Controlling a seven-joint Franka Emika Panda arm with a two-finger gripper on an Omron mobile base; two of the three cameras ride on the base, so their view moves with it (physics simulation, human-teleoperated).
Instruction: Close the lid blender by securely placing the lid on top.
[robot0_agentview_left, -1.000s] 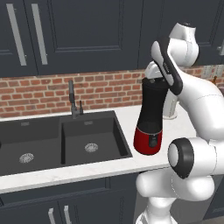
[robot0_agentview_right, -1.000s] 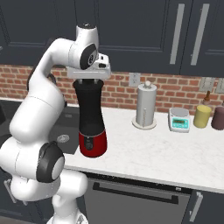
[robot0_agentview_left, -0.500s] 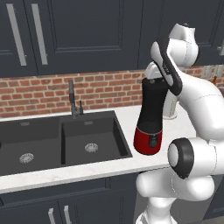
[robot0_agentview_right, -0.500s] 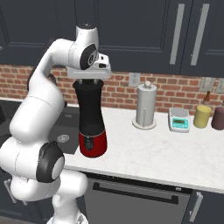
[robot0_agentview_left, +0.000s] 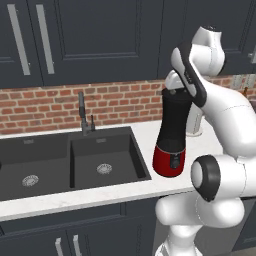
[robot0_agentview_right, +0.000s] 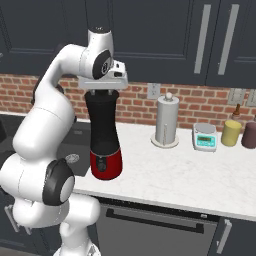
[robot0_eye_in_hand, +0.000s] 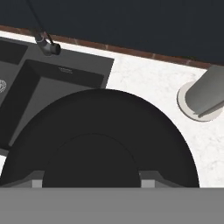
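Sink (robot0_agentview_left: 60, 165): one dark double sink with two basins, set in the left part of the worktop (robot0_agentview_right: 200, 175); each basin has one round drain.
Tap (robot0_agentview_left: 84, 116): one dark tap at the back edge of the sink, against the brick wall.
Blender (robot0_agentview_right: 104, 135): one, standing upright on the worktop just right of the sink's right rim, near the front edge; black jar above, glossy red base below with a small dark panel facing forward.
Lid (robot0_eye_in_hand: 98, 144): one round black cap with a raised centre; in the hand view it lies directly under the hand, and in the base views it appears to sit on the jar's top, though how firmly it is seated cannot be told.
Gripper (robot0_agentview_right: 104, 95): one, pointing straight down right over the blender's top; the fingers (robot0_eye_in_hand: 148, 177) show as two small grey tips on either side of the lid's raised centre, apart; whether they press on it cannot be told.
Paper-towel roll (robot0_agentview_right: 167, 120): one white roll, upright on a round stand, toward the back edge, right of the blender and apart from it.
Kitchen scale (robot0_agentview_right: 205, 137): one, white and teal, just right of the roll at the back edge.
Bottles: two near the back right corner, one yellow jar (robot0_agentview_right: 231, 133) and one dark jar (robot0_agentview_right: 248, 135) beside it.
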